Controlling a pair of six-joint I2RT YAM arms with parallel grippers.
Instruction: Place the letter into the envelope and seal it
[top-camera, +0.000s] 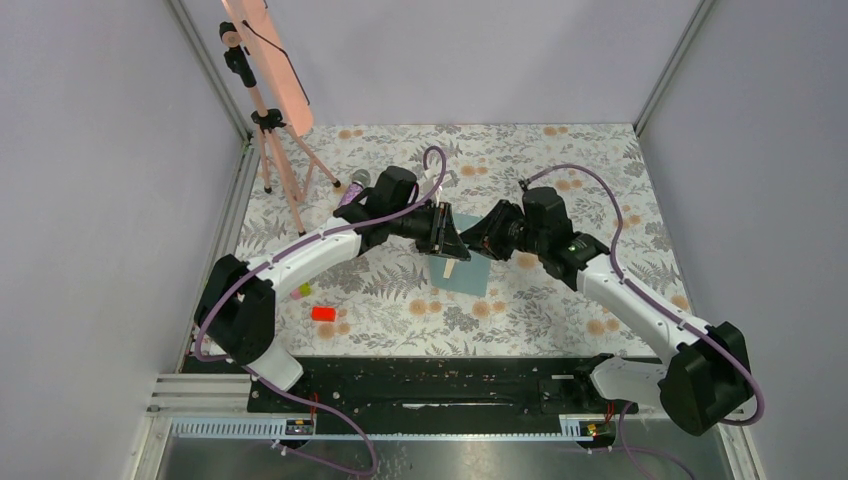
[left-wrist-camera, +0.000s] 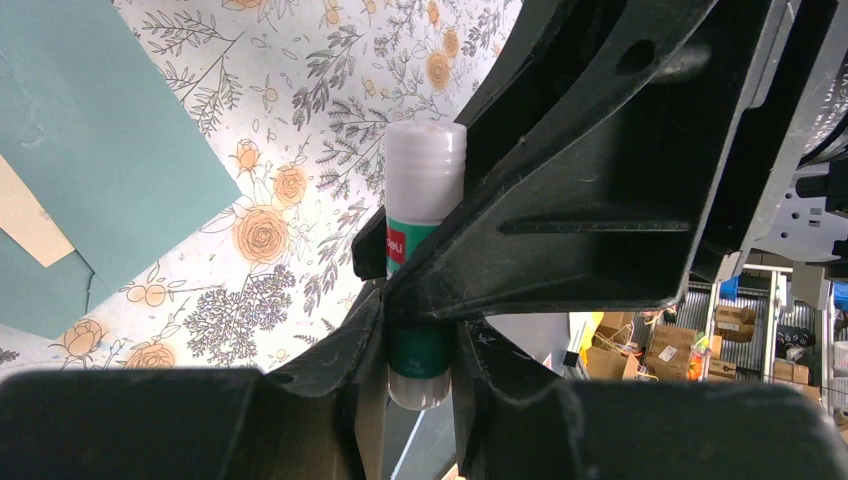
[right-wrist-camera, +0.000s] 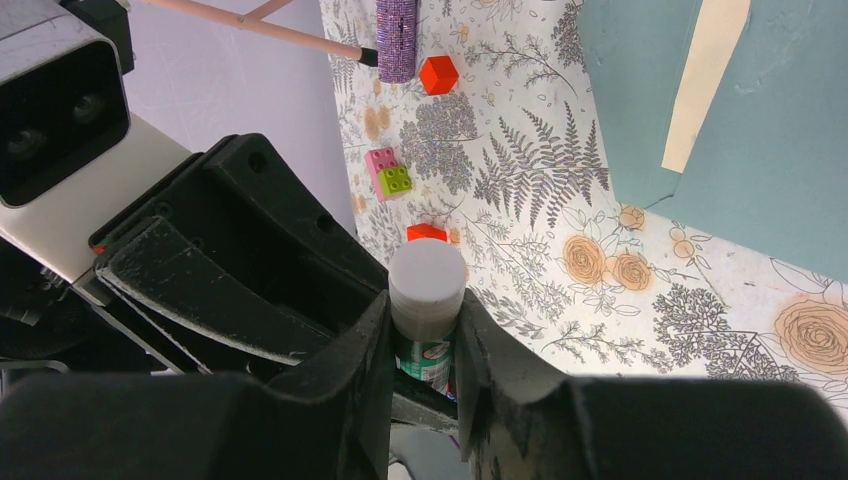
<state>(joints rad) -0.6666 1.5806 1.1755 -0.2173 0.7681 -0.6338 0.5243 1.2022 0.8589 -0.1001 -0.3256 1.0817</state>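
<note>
Floral-print table (top-camera: 560, 170), teal envelope (top-camera: 476, 276) flat at mid-table, right under both wrists. Letter (right-wrist-camera: 705, 80) is tucked into it, with only a tan strip showing at the opening. Left gripper (left-wrist-camera: 420, 350) is clamped narrow on the lower body of a glue stick (left-wrist-camera: 425, 180). Right gripper (right-wrist-camera: 425, 340) has its fingers pinching the stick's white cap end. Stick is held above the table, over the envelope.

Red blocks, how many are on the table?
2: a red block beside the purple roll, another just beyond the glue stick, by the pink-green brick. Others may be hidden.
</note>
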